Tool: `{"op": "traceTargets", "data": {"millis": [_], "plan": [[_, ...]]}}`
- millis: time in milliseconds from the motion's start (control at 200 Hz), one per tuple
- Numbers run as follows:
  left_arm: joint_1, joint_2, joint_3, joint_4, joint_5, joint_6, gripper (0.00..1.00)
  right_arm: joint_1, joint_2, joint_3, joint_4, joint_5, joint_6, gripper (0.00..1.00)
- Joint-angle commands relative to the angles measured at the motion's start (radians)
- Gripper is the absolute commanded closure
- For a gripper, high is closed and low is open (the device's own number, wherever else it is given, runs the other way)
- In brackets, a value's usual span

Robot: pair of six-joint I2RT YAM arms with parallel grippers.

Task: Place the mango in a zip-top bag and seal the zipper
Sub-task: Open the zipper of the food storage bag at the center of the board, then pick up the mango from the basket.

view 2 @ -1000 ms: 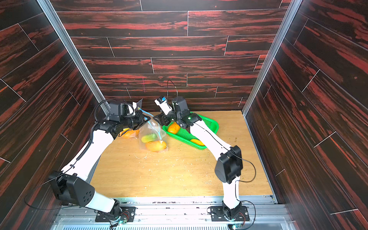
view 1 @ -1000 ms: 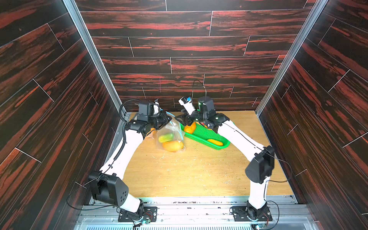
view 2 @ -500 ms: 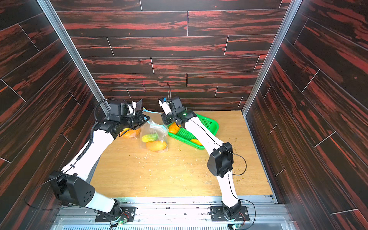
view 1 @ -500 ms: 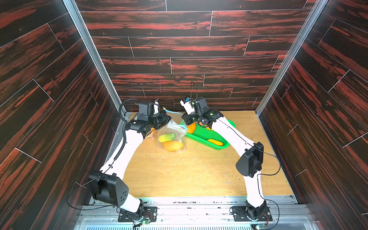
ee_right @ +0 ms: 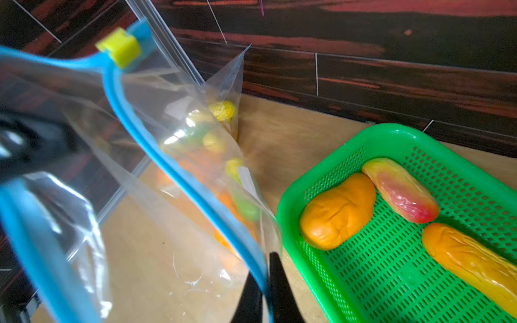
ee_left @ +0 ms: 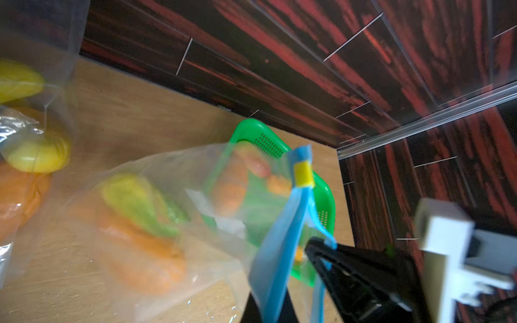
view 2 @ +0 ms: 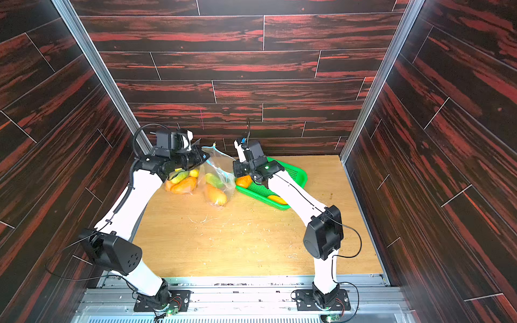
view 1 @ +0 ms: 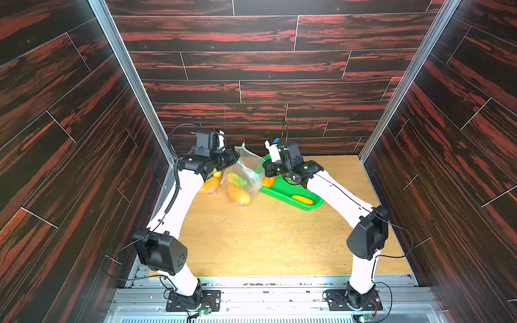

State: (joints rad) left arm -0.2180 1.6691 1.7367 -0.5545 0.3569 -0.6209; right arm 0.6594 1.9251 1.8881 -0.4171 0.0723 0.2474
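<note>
Plywood counter [view 1: 279, 237] carried the lot. Green basket [ee_right: 391, 134] sat back right with four spare mangoes [ee_right: 338, 209] in it, inside the right arm's reach, so my read is it was the supply. A filled second bag [view 2: 181, 183] lay under the left arm, apparently parked out of the way. The zip-top bag [view 1: 247, 165] hung between the arms, just beside the basket, bottom off the counter so the weight was hanging on the film. The task's mangoes [view 1: 237, 194], one green over one orange, were already inside it. Blue zipper track [ee_right: 179, 173] was unsealed: the two lips parted and met only at the yellow slider [ee_right: 120, 46], at the raised end. Left fingers [view 1: 234, 161] were clamped on one lip, and right fingers [ee_right: 279, 290] were closed tight on the other, close to the basket. Likely that kept the mouth taut for the slider run. Versus a second earlier: right fingers had been wide open beside the rim and were now pinching it, and the right elbow had swung in and back out. Left grip looked unchanged; bag and fruit had shifted.
</note>
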Motion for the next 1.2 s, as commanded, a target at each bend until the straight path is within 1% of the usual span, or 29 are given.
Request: {"op": "traceTargets", "data": {"millis": [0,75,180,245,296,311,336,436,466,541,576,601,606,636,686,742,777,797,857,932,977,1017,1077,1197], "plan": [[-0.010,-0.027,-0.080,0.036,0.015,0.016,1.00,-0.022,-0.006,0.005,0.009,0.024,0.004,0.90],[-0.012,-0.040,-0.132,0.080,0.026,-0.006,1.00,-0.038,0.001,0.021,0.010,-0.046,-0.027,0.85],[-0.017,-0.042,-0.149,0.102,0.039,-0.023,1.00,-0.043,0.029,0.100,-0.019,-0.188,-0.096,0.75],[-0.024,-0.042,-0.149,0.108,0.042,-0.025,1.00,-0.043,0.037,0.143,-0.042,-0.285,-0.140,0.65],[-0.027,-0.041,-0.155,0.113,0.044,-0.026,1.00,-0.044,0.020,0.136,-0.032,-0.319,-0.158,0.51],[-0.027,-0.041,-0.157,0.118,0.045,-0.025,1.00,-0.044,0.009,0.124,-0.023,-0.326,-0.163,0.47],[-0.027,-0.040,-0.163,0.125,0.046,-0.025,1.00,-0.046,-0.010,0.097,0.002,-0.342,-0.174,0.43],[-0.027,-0.034,-0.172,0.121,0.039,-0.024,1.00,-0.072,-0.133,-0.086,0.158,-0.411,-0.179,0.33],[-0.027,-0.035,-0.174,0.122,0.041,-0.023,1.00,-0.088,-0.173,-0.148,0.215,-0.481,-0.171,0.30],[-0.027,-0.038,-0.184,0.132,0.049,-0.032,1.00,-0.136,-0.260,-0.301,0.359,-0.547,-0.145,0.24],[-0.027,-0.040,-0.189,0.139,0.050,-0.038,1.00,-0.155,-0.289,-0.364,0.415,-0.534,-0.145,0.22],[-0.027,-0.042,-0.195,0.146,0.053,-0.043,1.00,-0.169,-0.305,-0.408,0.447,-0.489,-0.136,0.19],[-0.027,-0.042,-0.197,0.148,0.053,-0.044,1.00,-0.174,-0.310,-0.422,0.456,-0.468,-0.129,0.17],[-0.027,-0.046,-0.202,0.154,0.054,-0.048,1.00,-0.191,-0.316,-0.449,0.467,-0.437,-0.103,0.15],[-0.027,-0.052,-0.211,0.163,0.055,-0.049,1.00,-0.235,-0.312,-0.475,0.467,-0.449,-0.030,0.14],[-0.027,-0.056,-0.226,0.172,0.051,-0.054,1.00,-0.271,-0.306,-0.518,0.509,-0.448,0.092,0.14],[-0.027,-0.057,-0.228,0.172,0.049,-0.056,1.00,-0.282,-0.298,-0.550,0.541,-0.429,0.175,0.13],[-0.027,-0.058,-0.228,0.171,0.049,-0.056,1.00,-0.285,-0.288,-0.559,0.543,-0.384,0.221,0.13],[-0.027,-0.061,-0.229,0.172,0.050,-0.057,1.00,-0.284,-0.228,-0.534,0.495,-0.351,0.315,0.13],[-0.027,-0.065,-0.232,0.173,0.045,-0.058,1.00,-0.284,-0.105,-0.422,0.330,-0.350,0.394,0.13],[-0.027,-0.067,-0.233,0.170,0.040,-0.056,1.00,-0.284,-0.039,-0.368,0.276,-0.346,0.432,0.13],[-0.027,-0.068,-0.236,0.171,0.039,-0.057,1.00,-0.284,0.002,-0.357,0.281,-0.322,0.479,0.13],[-0.027,-0.072,-0.242,0.172,0.037,-0.059,1.00,-0.285,0.058,-0.350,0.327,-0.346,0.533,0.13],[-0.027,-0.073,-0.250,0.179,0.042,-0.061,1.00,-0.282,0.154,-0.286,0.326,-0.347,0.586,0.13]]}}
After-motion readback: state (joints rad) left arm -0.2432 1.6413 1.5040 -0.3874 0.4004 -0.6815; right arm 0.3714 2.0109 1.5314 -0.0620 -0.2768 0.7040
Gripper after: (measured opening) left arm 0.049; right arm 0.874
